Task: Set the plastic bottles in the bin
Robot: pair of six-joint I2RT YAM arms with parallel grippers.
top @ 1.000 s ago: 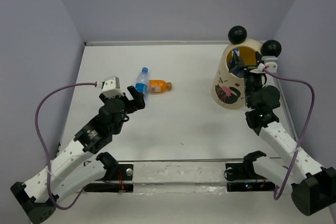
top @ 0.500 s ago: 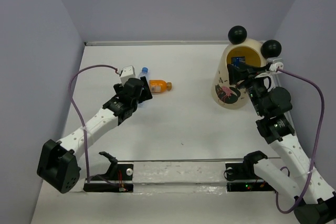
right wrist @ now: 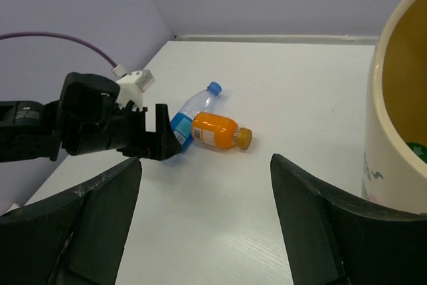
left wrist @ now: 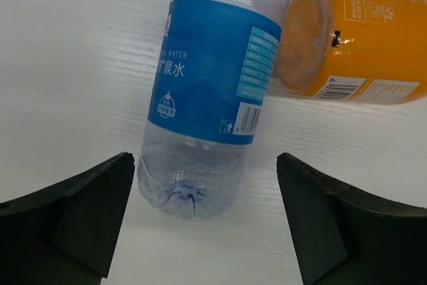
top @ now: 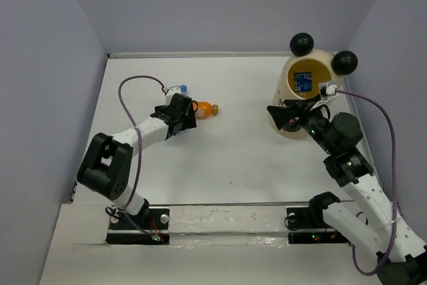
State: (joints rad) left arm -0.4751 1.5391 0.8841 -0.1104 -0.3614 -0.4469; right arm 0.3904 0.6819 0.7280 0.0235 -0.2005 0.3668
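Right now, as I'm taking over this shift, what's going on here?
The left end effector, open, straddles the base of a clear bottle lying on the table, beside an orange bottle. The right end effector hangs open next to the bin, holding nothing. At least one blue-labelled bottle shows inside the bin.

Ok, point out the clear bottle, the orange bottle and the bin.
clear bottle (left wrist: 213,78), left wrist view, blue label.
orange bottle (left wrist: 353,38), left wrist view, mid body.
bin (right wrist: 388,158), right wrist view, cream outer wall.

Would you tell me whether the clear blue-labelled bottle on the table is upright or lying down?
Lying down: the clear plastic blue-labelled bottle rests lengthwise on the white table.
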